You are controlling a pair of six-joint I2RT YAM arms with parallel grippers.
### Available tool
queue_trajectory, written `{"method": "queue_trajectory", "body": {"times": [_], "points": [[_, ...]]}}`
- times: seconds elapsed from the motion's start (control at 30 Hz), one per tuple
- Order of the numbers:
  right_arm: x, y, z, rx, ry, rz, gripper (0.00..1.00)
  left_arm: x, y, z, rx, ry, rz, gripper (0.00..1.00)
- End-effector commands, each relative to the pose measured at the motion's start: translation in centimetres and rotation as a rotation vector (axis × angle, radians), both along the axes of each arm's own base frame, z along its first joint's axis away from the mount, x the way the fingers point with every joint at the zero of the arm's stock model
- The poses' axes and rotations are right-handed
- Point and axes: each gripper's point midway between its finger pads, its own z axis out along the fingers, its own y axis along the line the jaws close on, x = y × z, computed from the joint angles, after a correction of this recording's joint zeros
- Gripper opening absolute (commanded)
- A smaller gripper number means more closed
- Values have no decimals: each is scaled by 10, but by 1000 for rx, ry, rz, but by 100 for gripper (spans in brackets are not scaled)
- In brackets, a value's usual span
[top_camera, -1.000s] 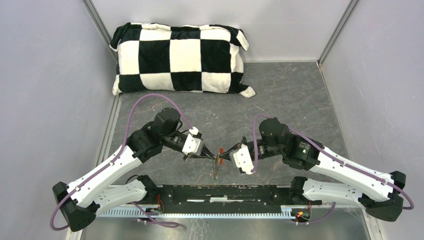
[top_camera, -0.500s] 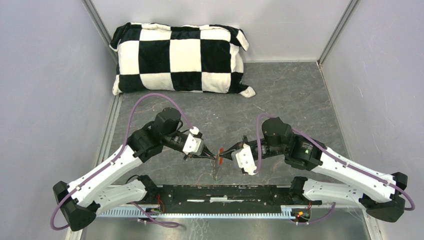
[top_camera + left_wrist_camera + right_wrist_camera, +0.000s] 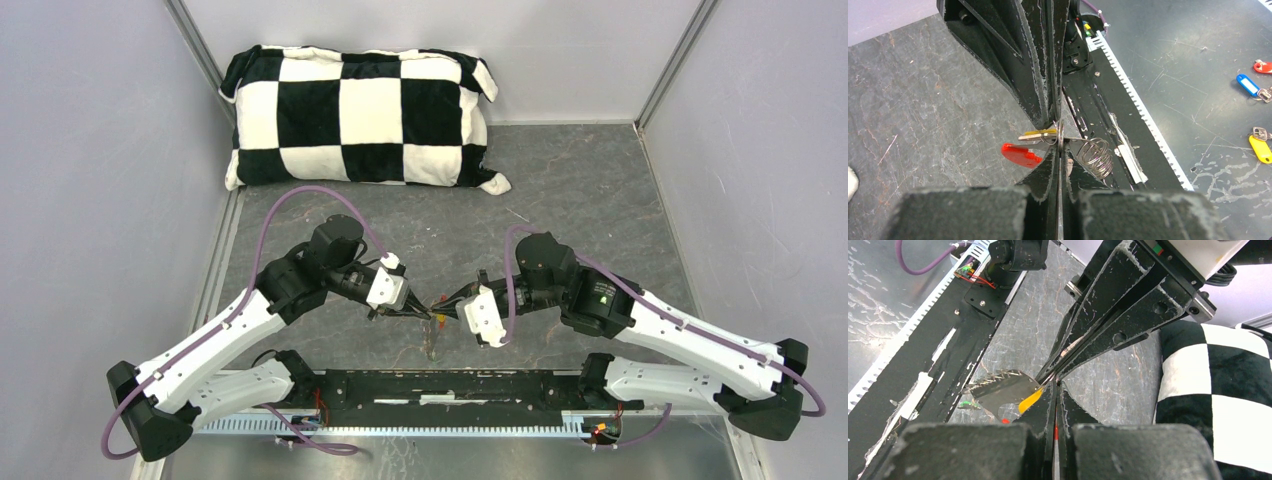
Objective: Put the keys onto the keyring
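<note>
No legible text, label, brand, number or sign appears in any view.

Pincers two: left pincer (image 3: pixel 424 314), right pincer (image 3: pixel 448 303); pillow (image 3: pixel 360 118) one; keyring (image 3: pixel 1096 157) one; yellow keys two.

keyring (image 3: pixel 1020 155) loop mostly hidden, yellow key (image 3: pixel 1029 400) partly covered, both too small fr top cam
</note>
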Motion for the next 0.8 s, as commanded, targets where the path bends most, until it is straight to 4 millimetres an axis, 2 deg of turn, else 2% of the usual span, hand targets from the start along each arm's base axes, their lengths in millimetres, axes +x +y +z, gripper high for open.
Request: {"method": "queue_trajectory", "body": {"times": [0.0,0.53,0.77], "points": [[2,9,26,76,-34,12,0,-5,-1,14,-50,-52,-49,2],[14,20,9,4,27,-23,1,-12,2,22,-88,-161,-127,2],[16,23,9,-7,48,-32,0,-12,1,27,-118,-220,-153,2]]}}
